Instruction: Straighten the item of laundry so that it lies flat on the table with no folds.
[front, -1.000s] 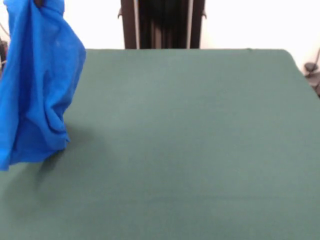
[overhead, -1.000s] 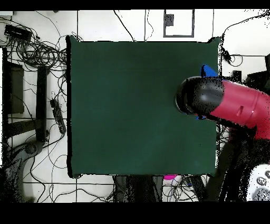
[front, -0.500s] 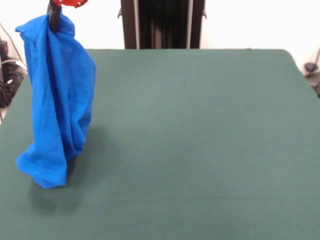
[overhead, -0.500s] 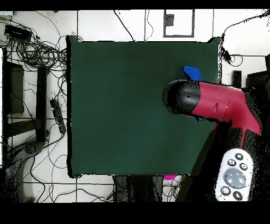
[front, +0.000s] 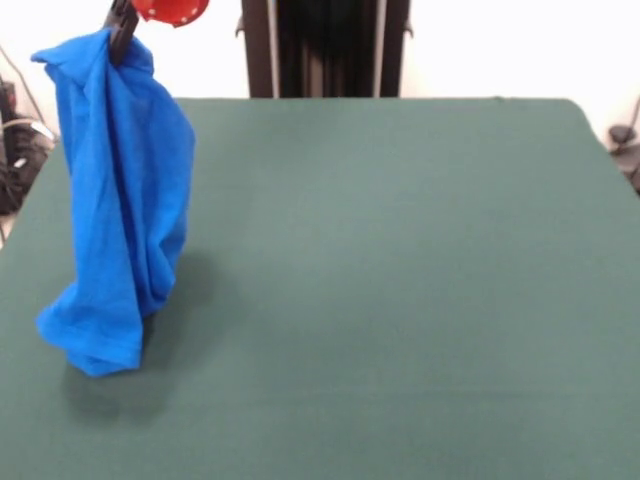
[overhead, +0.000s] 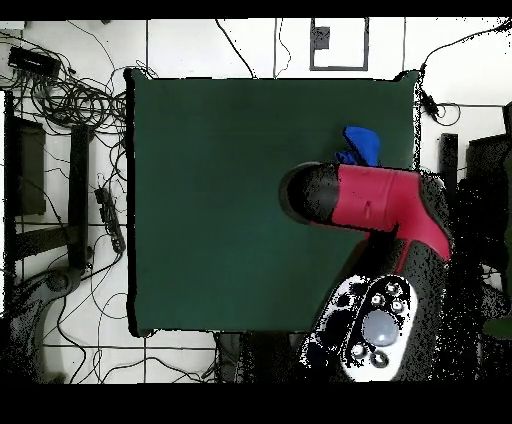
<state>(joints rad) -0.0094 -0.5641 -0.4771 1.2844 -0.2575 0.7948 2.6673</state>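
The item of laundry, a bright blue shirt, hangs bunched in a long vertical drape at the left of the front view. Its lower end hangs crumpled just above the green table. My gripper is shut on the shirt's top edge, just under the picture's top. No print shows on the cloth. In the overhead view only a small blue patch of the shirt shows beyond the red and black arm, which hides the gripper there.
Cables and dark equipment lie on the floor beside the table's left edge in the overhead view. The arm's base covers the table's lower right corner there.
The shirt swung in from the table's left edge over the table, and its lower end still hangs above the felt. In the overhead view the arm has swept leftward.
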